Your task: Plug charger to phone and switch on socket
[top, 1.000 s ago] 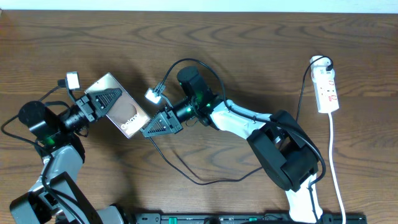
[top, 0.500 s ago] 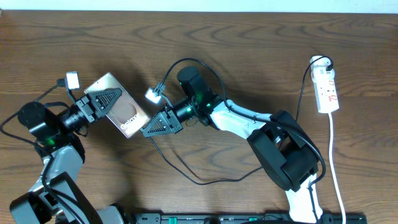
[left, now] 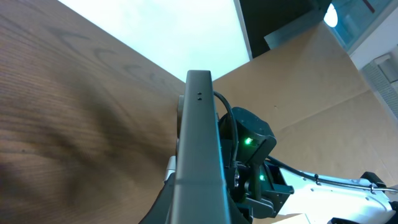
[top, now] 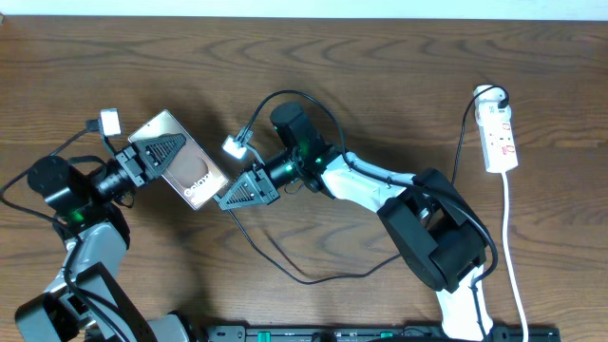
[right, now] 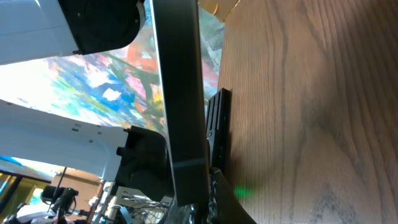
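Observation:
The phone (top: 197, 177) hangs tilted above the table's left part, and my left gripper (top: 174, 150) is shut on its upper half. The left wrist view shows the phone (left: 199, 155) edge-on, running up from the jaws. My right gripper (top: 224, 199) is shut on the plug end of the charger (top: 285, 267), its tips right at the phone's lower right end. The thin black cable loops over the table and runs off toward the socket (top: 500, 138) at the far right. Whether the plug tip is in the port is hidden. In the right wrist view the phone (right: 180, 93) is a dark upright bar.
The socket's white cord (top: 514, 249) trails down the right edge. A black rail (top: 380, 334) lies along the front. The right arm's base (top: 439, 237) stands at the front right. Small white connectors (top: 111, 122) stick out near both wrists.

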Robot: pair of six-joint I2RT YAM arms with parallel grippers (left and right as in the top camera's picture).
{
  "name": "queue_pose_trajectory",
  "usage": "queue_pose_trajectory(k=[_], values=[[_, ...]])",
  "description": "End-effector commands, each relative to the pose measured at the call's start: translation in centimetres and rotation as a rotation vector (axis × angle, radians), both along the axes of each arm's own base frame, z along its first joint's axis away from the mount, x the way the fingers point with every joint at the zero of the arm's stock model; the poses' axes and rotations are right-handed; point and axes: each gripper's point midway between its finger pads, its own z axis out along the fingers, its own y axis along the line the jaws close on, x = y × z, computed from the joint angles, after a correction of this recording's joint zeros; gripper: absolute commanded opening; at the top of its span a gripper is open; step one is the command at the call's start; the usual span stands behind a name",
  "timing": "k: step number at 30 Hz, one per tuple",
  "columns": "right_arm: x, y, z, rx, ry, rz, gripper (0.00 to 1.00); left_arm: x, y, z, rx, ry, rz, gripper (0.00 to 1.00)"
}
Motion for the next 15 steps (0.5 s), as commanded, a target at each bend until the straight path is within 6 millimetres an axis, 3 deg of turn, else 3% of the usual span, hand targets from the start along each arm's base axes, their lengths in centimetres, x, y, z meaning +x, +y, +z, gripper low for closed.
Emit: queue_pose_trajectory(k=[1,15], values=[[-0.10,0.12,0.41,0.016,-0.014,0.011,0.01,0.59,0.27,1.18,0.023,-0.039,0.003,0.07],[-0.20,0.08,0.41,0.018,-0.014,0.017,0.01,1.08,0.64,1.20,0.024,-0.040,0.039,0.08]])
